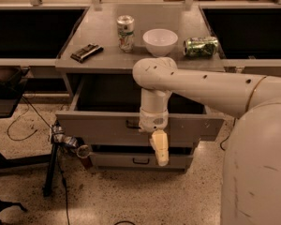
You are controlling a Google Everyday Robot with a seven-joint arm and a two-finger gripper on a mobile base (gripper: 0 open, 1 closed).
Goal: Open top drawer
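**Hold on the handle unclear**

The top drawer (103,128) stands well out from under the surface (103,62), its dark inside showing behind the wide grey front. The front runs side to side across the view, so its travel is straight toward the camera. Its small black handle (132,124) is at mid-front.

The gripper (160,148) hangs tip-down in front of that panel, at the handle, its end reaching past the panel's bottom edge to the lower drawer (117,161). Whether it is hooked on the handle or apart from it cannot be told for sure. Whether it is open or closed cannot be told from this angle.

Any further pull would go straight toward the camera, and needs the gripper hooked on the handle.
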